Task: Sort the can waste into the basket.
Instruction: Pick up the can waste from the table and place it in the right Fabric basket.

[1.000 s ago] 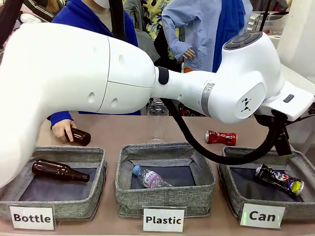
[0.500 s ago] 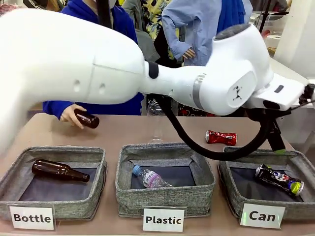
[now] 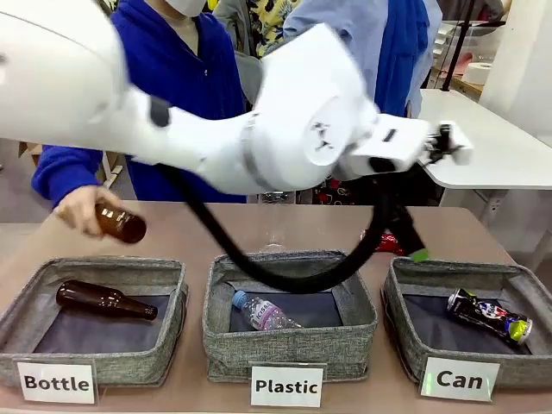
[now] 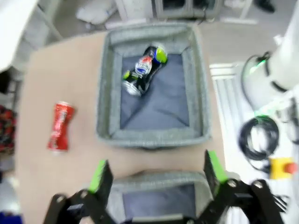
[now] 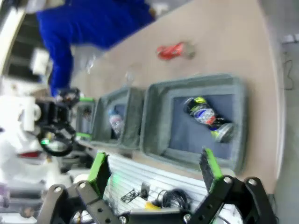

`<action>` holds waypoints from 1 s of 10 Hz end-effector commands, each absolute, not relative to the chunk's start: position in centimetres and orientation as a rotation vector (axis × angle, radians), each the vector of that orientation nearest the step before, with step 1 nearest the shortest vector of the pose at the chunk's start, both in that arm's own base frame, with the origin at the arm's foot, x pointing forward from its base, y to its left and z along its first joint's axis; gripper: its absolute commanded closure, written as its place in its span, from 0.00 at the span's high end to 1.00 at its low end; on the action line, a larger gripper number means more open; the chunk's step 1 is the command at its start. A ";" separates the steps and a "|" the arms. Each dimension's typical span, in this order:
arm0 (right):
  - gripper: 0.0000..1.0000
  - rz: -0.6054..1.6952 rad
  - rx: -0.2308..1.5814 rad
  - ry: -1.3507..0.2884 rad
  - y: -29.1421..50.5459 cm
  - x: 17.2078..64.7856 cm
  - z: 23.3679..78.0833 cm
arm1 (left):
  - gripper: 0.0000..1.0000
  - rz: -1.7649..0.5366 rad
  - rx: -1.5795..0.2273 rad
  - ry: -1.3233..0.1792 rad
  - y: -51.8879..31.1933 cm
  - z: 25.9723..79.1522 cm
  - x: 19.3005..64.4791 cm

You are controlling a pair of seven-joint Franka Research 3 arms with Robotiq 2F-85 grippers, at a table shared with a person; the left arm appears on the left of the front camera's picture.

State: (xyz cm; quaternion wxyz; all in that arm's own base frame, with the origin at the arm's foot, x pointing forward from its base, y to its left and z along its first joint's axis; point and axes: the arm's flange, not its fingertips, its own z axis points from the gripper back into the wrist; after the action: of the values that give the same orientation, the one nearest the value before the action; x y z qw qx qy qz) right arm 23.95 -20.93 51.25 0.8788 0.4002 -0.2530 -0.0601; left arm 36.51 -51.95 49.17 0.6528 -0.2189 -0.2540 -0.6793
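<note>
Counter (image 4: 60, 79) is carrying the Can basket (image 4: 105, 93) with the black can (image 4: 142, 70) lying inside, while the left fingers (image 4: 98, 175), gaping wide and empty like the farther right fingers (image 5: 99, 170), are hovering nearest the crushed red can (image 4: 60, 133), which is lying outside the basket, ahead and leftward, its long axis crossing their gap.

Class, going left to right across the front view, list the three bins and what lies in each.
Bottle bin, holding a brown bottle → Plastic bin, holding a clear bottle → Can bin, holding a black can.

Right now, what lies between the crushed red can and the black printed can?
In the left wrist view: bare brown tabletop, then the wall of the square grey woven basket.
</note>
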 end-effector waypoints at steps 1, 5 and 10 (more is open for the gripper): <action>1.00 -0.074 0.917 -0.531 -16.3 25.4 52.2 | 1.00 -1.495 -0.552 -0.659 -45.3 49.5 33.9; 1.00 -0.065 0.955 -0.436 -15.2 26.2 50.6 | 1.00 -1.447 -0.577 -0.687 -41.6 50.6 34.7; 1.00 -0.101 0.947 -0.444 -16.5 25.8 50.1 | 1.00 -1.442 -0.608 -0.621 -41.1 50.0 36.1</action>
State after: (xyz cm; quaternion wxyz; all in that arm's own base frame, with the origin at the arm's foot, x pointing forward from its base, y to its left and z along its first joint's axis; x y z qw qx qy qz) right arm 25.50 -16.36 49.85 0.8640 0.4528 -0.2172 -0.0359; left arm 35.71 -42.01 49.83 0.6747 -0.2636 -0.2804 -0.6298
